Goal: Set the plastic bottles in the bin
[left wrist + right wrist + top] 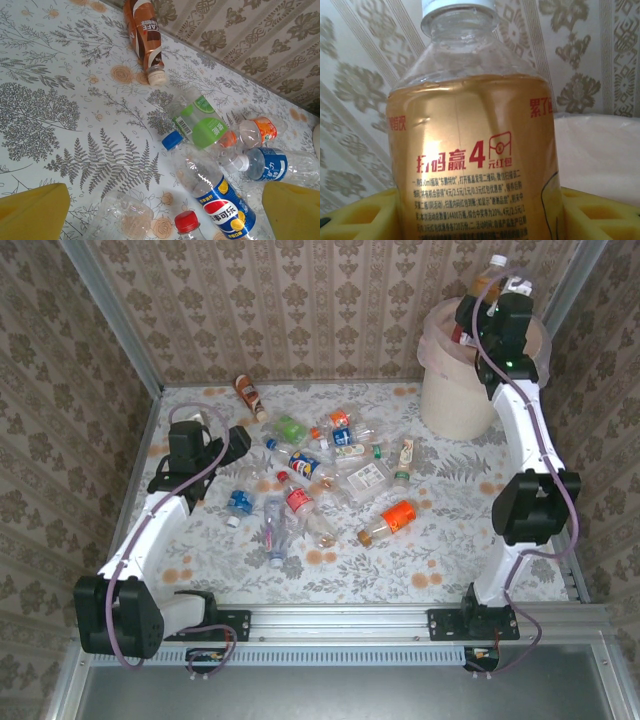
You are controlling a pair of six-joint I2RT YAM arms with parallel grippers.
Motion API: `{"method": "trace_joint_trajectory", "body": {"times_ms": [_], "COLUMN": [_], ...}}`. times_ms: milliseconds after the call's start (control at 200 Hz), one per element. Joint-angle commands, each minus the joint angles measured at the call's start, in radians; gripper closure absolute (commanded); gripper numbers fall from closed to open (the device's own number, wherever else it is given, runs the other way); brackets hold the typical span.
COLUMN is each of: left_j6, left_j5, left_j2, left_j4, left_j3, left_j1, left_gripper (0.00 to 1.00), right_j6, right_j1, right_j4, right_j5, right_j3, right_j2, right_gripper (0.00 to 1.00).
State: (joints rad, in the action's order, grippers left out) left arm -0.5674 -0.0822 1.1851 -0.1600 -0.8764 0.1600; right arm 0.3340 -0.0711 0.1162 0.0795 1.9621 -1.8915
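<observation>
Where damask walls (300, 310) enclose, fern-print tabletop (450, 545) holds scattered bottles (398, 517).

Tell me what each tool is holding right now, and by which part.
Right tool grips a gold-labelled bottle by its labelled body, cap up, at the bin. Left tool is open, holding nothing.

Left gripper (225, 444) wide open at my 11 o'clock; right gripper (485, 312) raised at 1 o'clock, clamping a bottle (470, 150).
</observation>
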Motion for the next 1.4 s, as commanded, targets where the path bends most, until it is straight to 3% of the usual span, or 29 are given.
{"method": "trace_joint_trajectory", "body": {"times_ms": [0,355,580,995,1395], "left_j6": [0.016,0.005,0.001,0.001,-0.005], "left_j5": [0.001,0.006,0.006,0.014,0.024], "left_j2": [-0.002,-0.001,0.001,-0.002,-0.008], "left_j4": [-0.025,-0.031,-0.036,-0.042,-0.050], "left_j3": [0.007,0.024,0.024,0.022,0.030], "left_j1": [0.007,0.009,0.010,0.012,0.012], "left_gripper": [0.00,0.00,0.00,0.00,0.00], "right_j6": [-0.083,-0.055,-0.023,-0.024,-0.065], "right_j1": [-0.003,-0.022,-0.022,-0.022,-0.023], "right_j4": [0.134,0.356,0.415,0.415,0.475], "right_j5": [0.000,-0.335,-0.416,-0.472,-0.474], "right_j3": [0.094,0.248,0.291,0.293,0.292], "right_j2": [-0.061,-0.164,-0.196,-0.196,-0.168], "right_gripper": [0.41,0.37,0.31,0.14,0.11]}}
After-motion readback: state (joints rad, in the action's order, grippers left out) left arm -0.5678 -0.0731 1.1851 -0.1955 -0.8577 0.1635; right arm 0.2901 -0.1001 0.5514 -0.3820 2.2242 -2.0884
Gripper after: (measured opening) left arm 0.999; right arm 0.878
